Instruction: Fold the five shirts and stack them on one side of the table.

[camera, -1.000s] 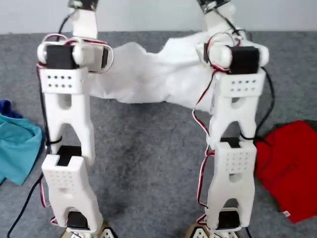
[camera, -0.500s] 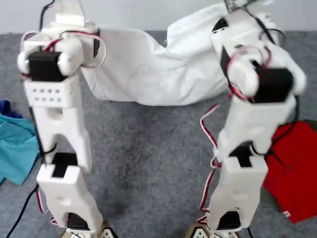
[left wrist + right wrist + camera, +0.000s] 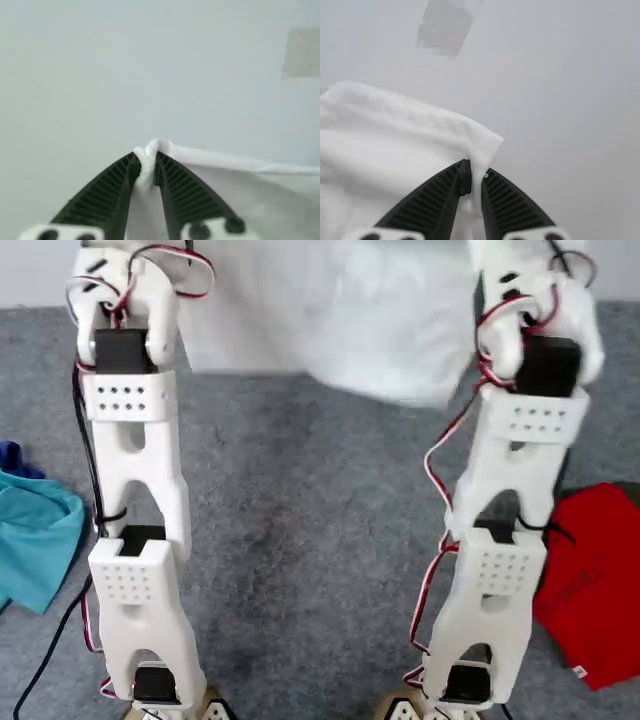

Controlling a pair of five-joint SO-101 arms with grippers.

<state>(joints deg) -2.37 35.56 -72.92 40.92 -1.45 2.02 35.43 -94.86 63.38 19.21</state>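
1. **Step in hand.** The white shirt (image 3: 340, 320) hangs as a broad sheet between the two arms, above the far edge of the worktop (image 3: 300, 540). This is judged to be the spreading step that comes before this shirt's first fold. The task looks to be partway along.

2. **Left tool** (image 3: 145, 167). It is clenched on a bunched corner of the white shirt. A small tuft of cloth stands proud between the ribbed jaws, and the rest of the cloth trails away to one side.

3. **Right tool** (image 3: 472, 182). It is likewise clenched on the white shirt, pinching a folded edge close to a corner.

4. **Other shirts.** A teal shirt (image 3: 35, 535) lies rumpled at the left edge of the worktop, with a scrap of dark blue cloth (image 3: 12, 458) just beyond it. A red shirt (image 3: 590, 580) lies flat and folded at the right edge. Only the red one appears neatly folded.

5. **Next move.** Both arms would probably need to descend together and evenly, with the cloth held taut between them. That would let the shirt settle flat on the bare middle of the worktop. An uneven descent would likely leave it creased or skewed.

6. **Views compared.** The wrist views supply the grips themselves: closed jaws, and how much cloth each one bites. The high view supplies the span of the hanging sheet, the left arm (image 3: 130, 470), the right arm (image 3: 515, 490) and the other shirts.
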